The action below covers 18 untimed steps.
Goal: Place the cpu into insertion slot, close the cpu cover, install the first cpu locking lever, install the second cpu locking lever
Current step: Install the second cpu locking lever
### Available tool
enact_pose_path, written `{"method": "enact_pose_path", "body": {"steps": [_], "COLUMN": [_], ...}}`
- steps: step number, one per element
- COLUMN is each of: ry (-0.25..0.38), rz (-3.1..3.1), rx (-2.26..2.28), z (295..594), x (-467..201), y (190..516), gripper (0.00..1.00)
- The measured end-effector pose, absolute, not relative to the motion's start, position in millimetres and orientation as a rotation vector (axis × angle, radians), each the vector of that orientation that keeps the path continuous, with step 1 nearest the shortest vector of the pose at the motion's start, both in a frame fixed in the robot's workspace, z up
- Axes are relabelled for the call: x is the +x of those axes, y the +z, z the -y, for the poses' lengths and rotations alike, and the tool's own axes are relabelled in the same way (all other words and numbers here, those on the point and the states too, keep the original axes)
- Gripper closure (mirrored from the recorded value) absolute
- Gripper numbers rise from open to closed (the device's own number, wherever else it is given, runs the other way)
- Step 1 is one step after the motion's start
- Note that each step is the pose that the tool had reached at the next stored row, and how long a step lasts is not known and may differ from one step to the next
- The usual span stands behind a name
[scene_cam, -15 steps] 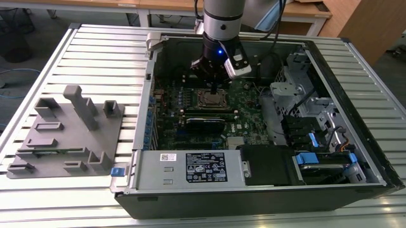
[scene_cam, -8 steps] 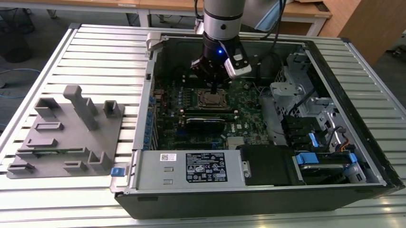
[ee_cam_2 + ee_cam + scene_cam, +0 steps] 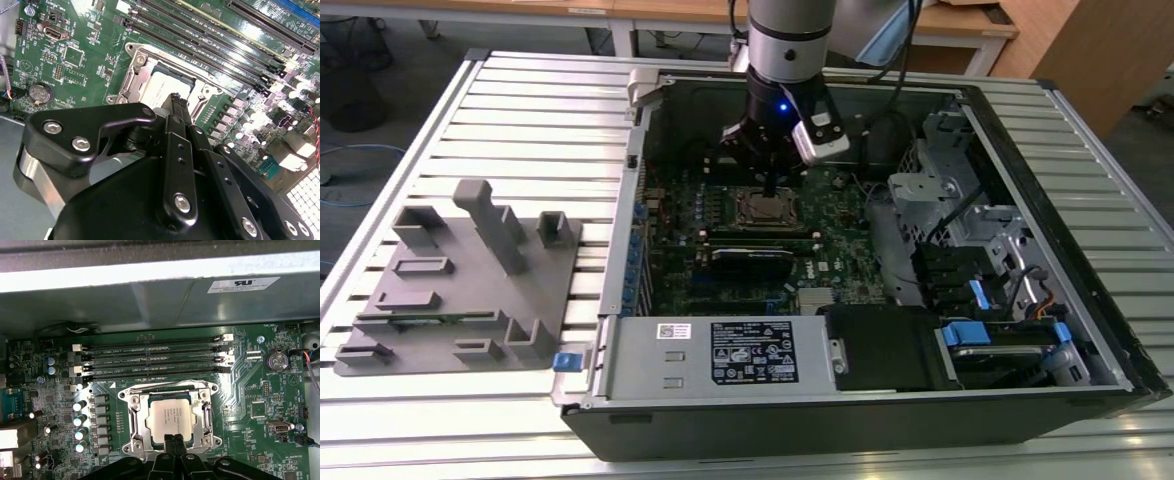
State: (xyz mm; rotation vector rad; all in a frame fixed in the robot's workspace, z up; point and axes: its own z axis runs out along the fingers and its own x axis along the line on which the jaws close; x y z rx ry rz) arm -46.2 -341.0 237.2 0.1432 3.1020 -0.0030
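The cpu [image 3: 169, 419] lies flat in the insertion slot [image 3: 129, 444] on the green motherboard, its silvery top showing. The cpu cover [image 3: 141, 416] lies down around it, and the chip shows through the cut-out. Thin metal levers run along both sides of the socket; I cannot tell whether they are latched. My gripper [image 3: 172, 439] is shut with nothing between its fingers, and its tips sit at one edge of the cpu. In the second wrist view the gripper [image 3: 175, 100] hangs just above the cpu [image 3: 167, 84]. In the exterior view the gripper [image 3: 774, 185] stands over the cpu [image 3: 765, 207] inside the open case.
Long memory slots [image 3: 150, 360] and the case wall [image 3: 150, 300] lie beyond the socket, with capacitors [image 3: 80, 420] beside it. A black expansion card [image 3: 750, 258] sits close to the socket. Drive bays [image 3: 947, 190] are on the exterior view's right, and a grey fixture [image 3: 454, 280] on its left.
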Motion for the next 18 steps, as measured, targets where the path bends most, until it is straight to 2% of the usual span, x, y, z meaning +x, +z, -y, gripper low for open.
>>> {"method": "enact_pose_path", "body": {"steps": [18], "ry": [-0.003], "rz": [-3.102], "rx": [0.143], "z": [353.1], "x": [-48.8], "y": [237.2], "gripper": [0.89]}}
